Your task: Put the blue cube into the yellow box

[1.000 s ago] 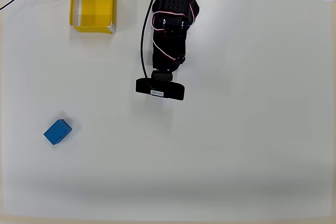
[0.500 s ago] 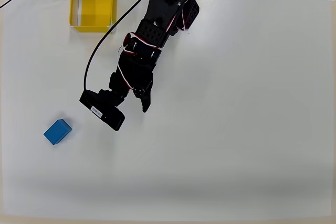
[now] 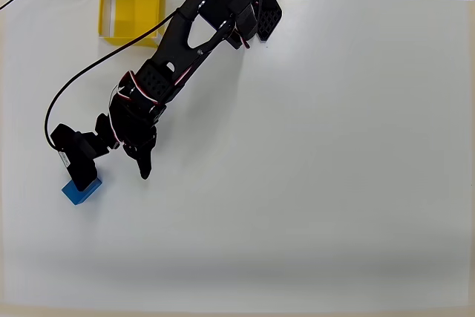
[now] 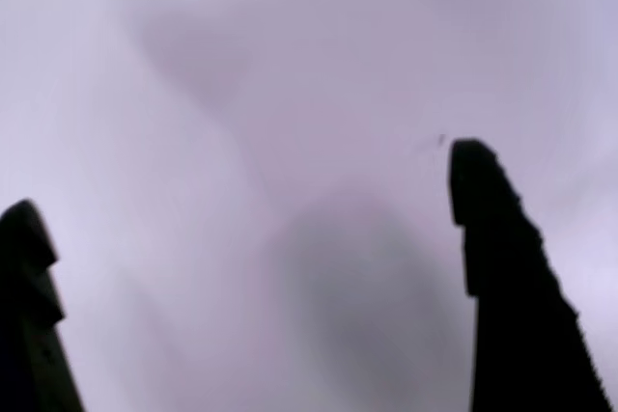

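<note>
The blue cube (image 3: 73, 193) lies on the white table at the left in the overhead view, its upper part covered by the black wrist camera. The black arm reaches down-left from the table's top edge. My gripper (image 3: 122, 162) hangs just right of the cube, with one finger (image 3: 145, 167) pointing down the picture. In the wrist view the gripper (image 4: 248, 178) is open, its two dark fingers wide apart with blurred white table between them and nothing held. The yellow box (image 3: 106, 12) stands open-topped at the top left, well apart from the cube.
A black cable (image 3: 82, 79) loops from the arm across the table below the yellow box. The arm's base (image 3: 256, 5) sits at the top middle edge. White tabletop spreads across the right half and the bottom of the overhead view.
The arm has swung from the table's middle down and to the left. Its wrist camera now overlaps the blue cube. The cube and the box have not moved.
</note>
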Controlling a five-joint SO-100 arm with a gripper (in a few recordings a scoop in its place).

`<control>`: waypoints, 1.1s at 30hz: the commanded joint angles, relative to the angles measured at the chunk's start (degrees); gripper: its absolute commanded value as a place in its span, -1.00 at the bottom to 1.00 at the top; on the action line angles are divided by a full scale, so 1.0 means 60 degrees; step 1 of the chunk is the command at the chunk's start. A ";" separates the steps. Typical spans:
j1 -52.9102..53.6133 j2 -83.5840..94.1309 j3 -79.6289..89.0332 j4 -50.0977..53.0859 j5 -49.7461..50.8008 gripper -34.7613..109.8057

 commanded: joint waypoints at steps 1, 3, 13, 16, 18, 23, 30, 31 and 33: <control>0.0293 -0.0322 -0.1963 -0.0498 -0.0073 0.18; 0.0352 -0.0806 -0.2358 -0.0688 -0.0103 0.20; 0.0908 -0.2358 -0.3428 -0.1597 -0.0674 0.21; 0.1084 -0.2769 -0.3794 -0.1743 -0.0747 0.21; 0.1143 -0.3076 -0.4102 -0.1772 -0.0732 0.21; 0.1172 -0.3882 -0.4966 -0.1934 -0.0557 0.23; 0.1143 -0.4878 -0.6006 -0.2227 -0.0469 0.24; 0.1128 -0.5039 -0.6182 -0.2227 -0.0469 0.24; 0.1099 -0.5303 -0.6563 -0.2065 -0.0439 0.23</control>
